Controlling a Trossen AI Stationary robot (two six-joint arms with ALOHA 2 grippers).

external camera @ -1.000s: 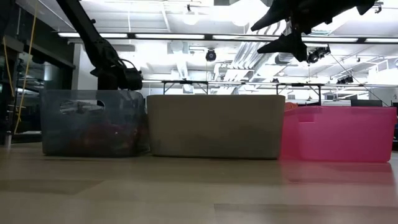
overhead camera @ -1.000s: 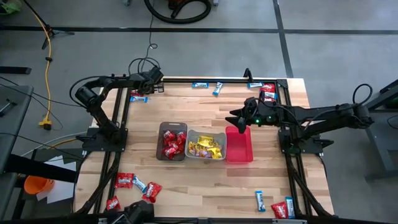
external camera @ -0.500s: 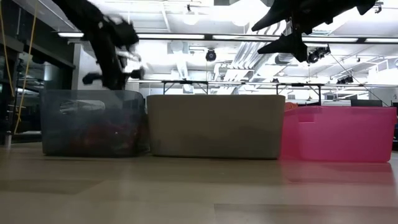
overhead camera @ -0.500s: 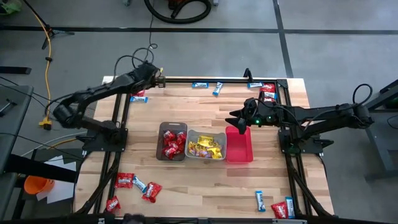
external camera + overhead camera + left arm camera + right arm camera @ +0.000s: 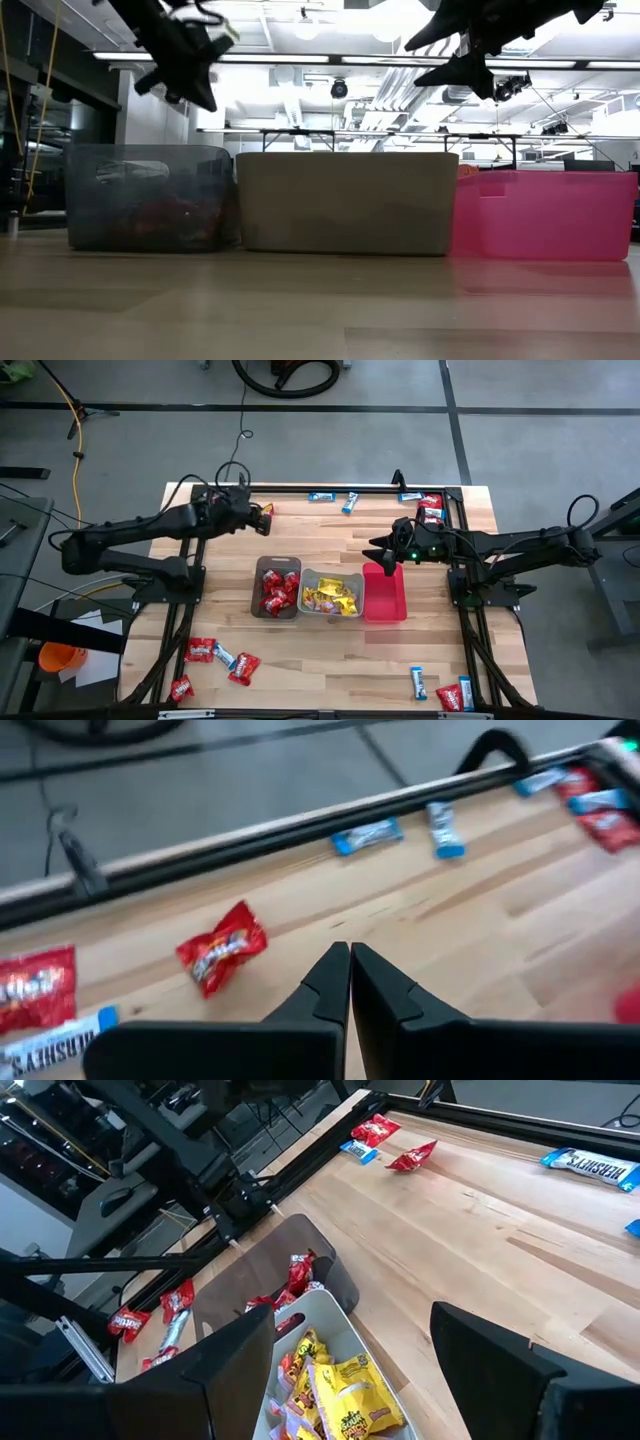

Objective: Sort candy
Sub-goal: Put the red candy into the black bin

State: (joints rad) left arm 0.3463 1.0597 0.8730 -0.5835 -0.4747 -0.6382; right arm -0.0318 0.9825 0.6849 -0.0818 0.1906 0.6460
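Candy [image 5: 214,651] lies scattered over the wooden bench [image 5: 330,650] as small shiny wrapped pieces: red packets, yellow packets and slim blue-and-white bars. A cluster of red packets and one blue bar sits at the near left corner, two blue bars [image 5: 418,682] and a red packet at the near right corner, and more blue bars [image 5: 321,496] and red packets [image 5: 431,501] along the far edge. In the left wrist view a crinkled red packet [image 5: 222,948] lies on the wood just ahead of the left gripper [image 5: 350,972], with two blue bars [image 5: 367,835] beyond it by the black rail. Three bins stand side by side mid-bench: the brown bin [image 5: 259,600] holds red packets, the grey bin [image 5: 304,595] holds yellow packets, and the pink bin [image 5: 388,605] shows nothing inside from above. The left gripper is raised over the far left part of the bench, its fingers pressed together with nothing between them. The right gripper [image 5: 385,554] hangs above the far end of the pink bin with its fingers spread wide and nothing in them.
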